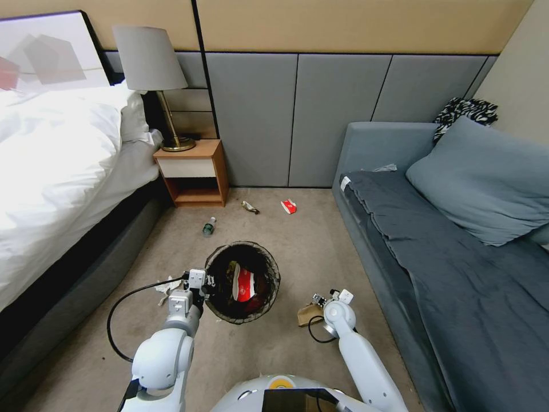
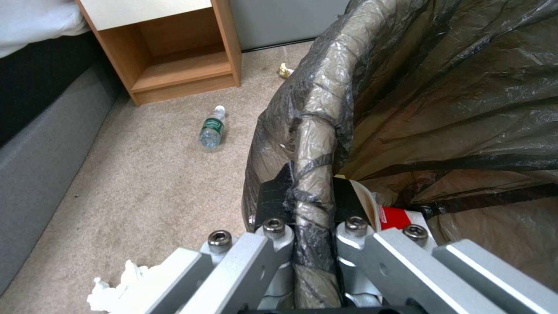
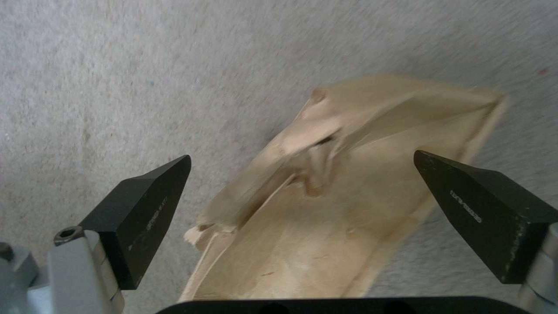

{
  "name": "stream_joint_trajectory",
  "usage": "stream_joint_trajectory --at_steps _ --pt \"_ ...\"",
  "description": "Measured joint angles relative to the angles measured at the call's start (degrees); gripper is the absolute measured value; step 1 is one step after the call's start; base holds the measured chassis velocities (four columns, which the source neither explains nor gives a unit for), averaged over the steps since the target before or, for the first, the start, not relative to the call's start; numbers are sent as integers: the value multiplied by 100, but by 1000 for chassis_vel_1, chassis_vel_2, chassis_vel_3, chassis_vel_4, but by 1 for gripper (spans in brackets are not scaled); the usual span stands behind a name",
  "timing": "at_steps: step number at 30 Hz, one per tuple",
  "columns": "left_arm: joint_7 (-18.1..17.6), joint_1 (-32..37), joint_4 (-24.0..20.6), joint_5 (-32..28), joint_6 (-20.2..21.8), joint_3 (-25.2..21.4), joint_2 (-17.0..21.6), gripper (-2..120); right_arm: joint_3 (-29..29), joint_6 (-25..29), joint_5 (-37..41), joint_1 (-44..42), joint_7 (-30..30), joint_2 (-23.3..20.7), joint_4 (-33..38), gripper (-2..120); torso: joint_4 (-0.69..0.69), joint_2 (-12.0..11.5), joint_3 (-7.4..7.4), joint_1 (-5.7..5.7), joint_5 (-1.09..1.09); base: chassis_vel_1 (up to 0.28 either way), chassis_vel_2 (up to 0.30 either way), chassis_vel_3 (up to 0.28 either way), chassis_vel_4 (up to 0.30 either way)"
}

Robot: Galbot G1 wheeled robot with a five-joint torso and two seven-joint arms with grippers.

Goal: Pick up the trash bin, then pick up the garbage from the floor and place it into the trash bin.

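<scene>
The trash bin [image 1: 269,269], lined with a dark bag, is in front of me, held up off the carpet. My left gripper [image 1: 209,281] is shut on its near-left rim [image 2: 317,144], one black pad on each side. A red-and-white packet [image 1: 245,284] lies inside the bin. My right gripper [image 1: 317,300] hangs open just above a crumpled brown paper bag [image 1: 307,315]. In the right wrist view its gripper [image 3: 301,155] straddles the bag [image 3: 348,196] without touching it. More garbage lies about: a clear bottle [image 1: 209,227], a yellow wrapper [image 1: 250,207], a red-and-white packet [image 1: 289,206] and a white tissue [image 1: 164,286].
A bed [image 1: 51,171] runs along the left and a grey sofa [image 1: 434,240] along the right. A wooden nightstand [image 1: 194,171] with a lamp [image 1: 151,63] stands against the far wall. Open carpet lies between the bin and the wall.
</scene>
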Motion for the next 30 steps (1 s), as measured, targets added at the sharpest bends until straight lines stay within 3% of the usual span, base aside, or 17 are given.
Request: stream_joint_trajectory --at_steps 15,27,30 --pt "-1 -74 103 -4 18 44 12 1 46 132 -25 81 -144 172 -360 98 0 0 0 0 0 0 0 0 0" --pt "-2 -87 155 -8 15 45 4 1 34 300 -45 117 -188 349 -576 59 0 0 0 0 -1 0 0 0 0" --pt "-1 -91 158 -9 8 36 2 1 31 324 -49 117 -183 371 -591 44 0 0 0 0 0 0 0 0 0"
